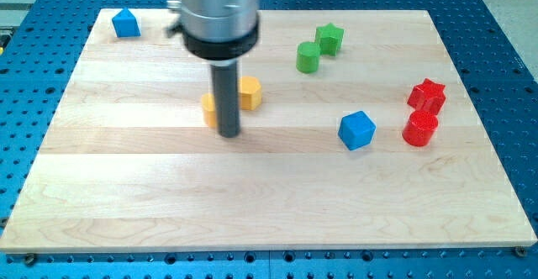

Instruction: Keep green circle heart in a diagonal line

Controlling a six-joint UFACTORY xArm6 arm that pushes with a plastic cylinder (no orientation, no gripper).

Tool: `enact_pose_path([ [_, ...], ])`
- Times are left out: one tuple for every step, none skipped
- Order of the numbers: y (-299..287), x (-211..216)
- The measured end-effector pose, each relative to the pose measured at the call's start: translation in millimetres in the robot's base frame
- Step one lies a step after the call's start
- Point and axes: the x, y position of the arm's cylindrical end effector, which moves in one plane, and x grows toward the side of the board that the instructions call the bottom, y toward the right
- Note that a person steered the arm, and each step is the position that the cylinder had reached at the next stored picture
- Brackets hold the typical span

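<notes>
A green round block (308,57) sits toward the view's upper right, touching a green star block (329,39) just up and right of it. A yellow block (249,92) lies near the middle, and a second yellow block (209,109) is partly hidden behind my rod; their shapes are hard to make out. My tip (229,133) rests on the board right beside the hidden yellow block, below and left of the other. It is well left of the green blocks.
A blue cube (357,130) lies right of centre. A red star block (427,95) and a red round block (419,129) sit close together at the view's right. A blue house-shaped block (126,23) is at the top left corner. The wooden board (269,203) ends on all sides.
</notes>
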Motion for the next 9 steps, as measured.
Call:
enact_pose_path([
  [-15.2, -18.3],
  [-50.4, -18.8],
  [-35.3, -50.4],
  [5.1, -93.8],
  [21.6, -123.5],
  [21.1, -153.9],
  [-28.0, -159.4],
  [-23.1, -174.4],
  [-4.5, -184.6],
])
